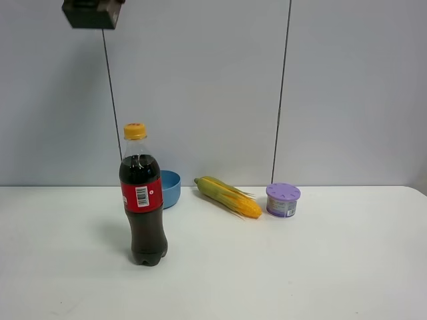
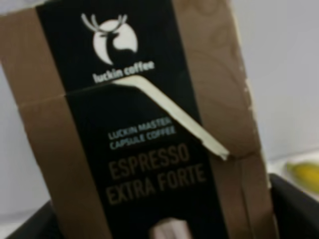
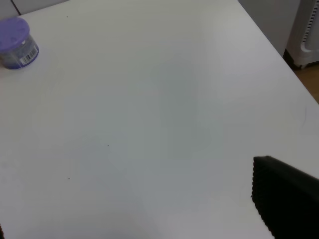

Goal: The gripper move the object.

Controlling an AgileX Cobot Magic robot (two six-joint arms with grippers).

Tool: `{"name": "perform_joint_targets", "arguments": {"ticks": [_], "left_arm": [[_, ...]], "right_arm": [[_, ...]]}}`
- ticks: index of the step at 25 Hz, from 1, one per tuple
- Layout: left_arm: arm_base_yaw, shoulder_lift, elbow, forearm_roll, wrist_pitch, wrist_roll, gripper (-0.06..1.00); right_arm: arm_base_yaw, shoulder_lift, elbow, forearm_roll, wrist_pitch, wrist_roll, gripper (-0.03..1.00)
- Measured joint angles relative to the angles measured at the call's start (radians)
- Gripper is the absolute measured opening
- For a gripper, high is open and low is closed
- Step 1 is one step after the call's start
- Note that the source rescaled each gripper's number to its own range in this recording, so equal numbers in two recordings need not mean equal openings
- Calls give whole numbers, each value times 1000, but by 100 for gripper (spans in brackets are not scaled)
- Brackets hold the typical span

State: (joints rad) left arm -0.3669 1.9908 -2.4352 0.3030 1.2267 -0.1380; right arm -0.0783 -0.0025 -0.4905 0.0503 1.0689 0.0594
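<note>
One coffee box [image 2: 129,124] — seemingly gripped; bottle [image 1: 141,200] holds cola [image 1: 147,237].

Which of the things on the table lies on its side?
The yellow corn cob lies flat; the cola bottle and the purple-lidded tub stand upright.

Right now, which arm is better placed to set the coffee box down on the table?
Left. The left gripper holds the coffee box, raised high off the table. The right gripper is open and empty, over bare table near the purple tub.
</note>
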Motion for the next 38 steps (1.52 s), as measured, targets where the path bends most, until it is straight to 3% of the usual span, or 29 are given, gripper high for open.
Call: {"name": "perform_joint_targets", "arguments": {"ticks": [7,13,17,25,38], "left_arm": [[195,-48,298,-65,-1,29,8],[248,-49,507,-172,-15,123,8],[285,-47,607,-218,-132,138,8],[306,19,629,-279,-287,149,8],[290,175,630,-327,-399,244,8]], "right_arm": [[0,0,0,0,0,0,100],[0,0,0,0,0,0,100],[0,0,0,0,0,0,100],[0,0,0,0,0,0,100],[0,0,0,0,0,0,100]]}}
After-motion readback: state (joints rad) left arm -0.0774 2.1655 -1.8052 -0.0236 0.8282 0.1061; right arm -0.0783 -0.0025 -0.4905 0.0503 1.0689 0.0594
